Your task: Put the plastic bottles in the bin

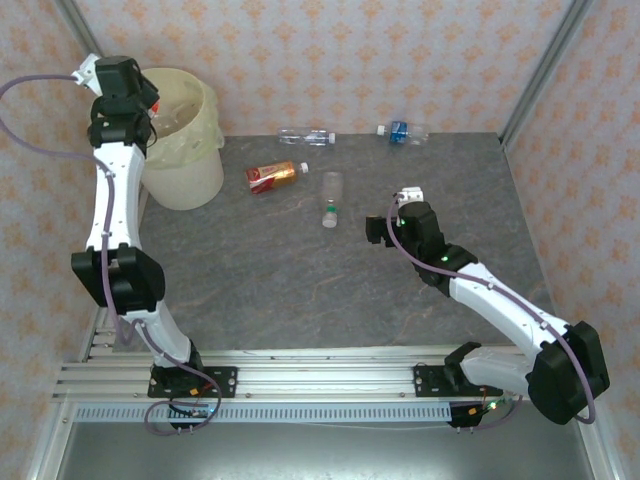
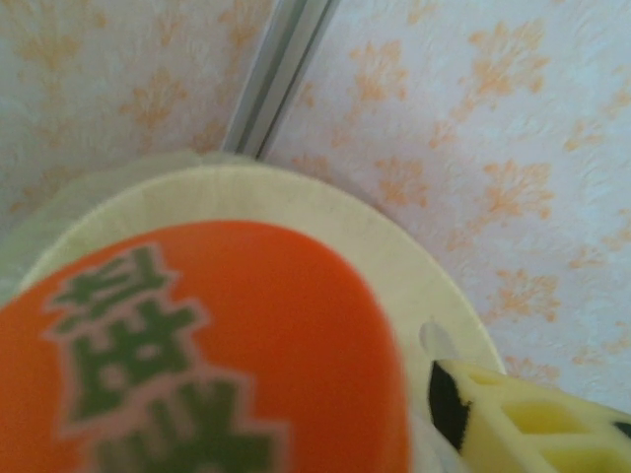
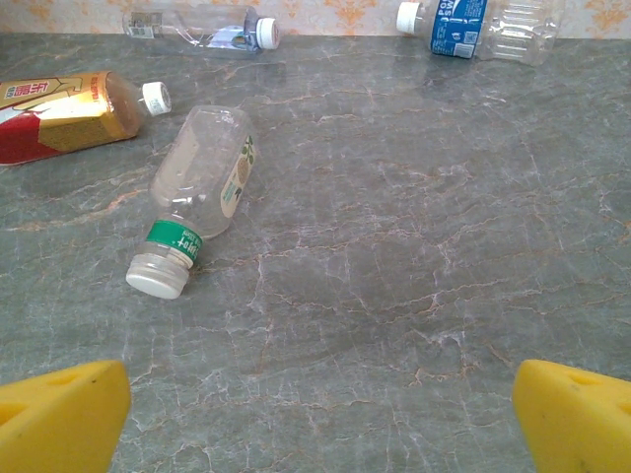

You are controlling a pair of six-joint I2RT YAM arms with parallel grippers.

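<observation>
orange-labelled bottle [image 2: 197,345] being released by left hand [image 1: 148,108] over bin [image 1: 192,170]; right hand [image 3: 317,414] spread wide.

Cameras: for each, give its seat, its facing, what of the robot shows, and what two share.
Top external: above and behind the bases, looking down on the table; both arms show, left gripper over the bin.
Left wrist: above the bin's rim, facing the wall; an orange bottle up close, one fingertip.
Right wrist: low over the table, facing the far wall; right gripper open, fingertips in the bottom corners.
Shared: top and right wrist both see the green-banded bottle.
</observation>
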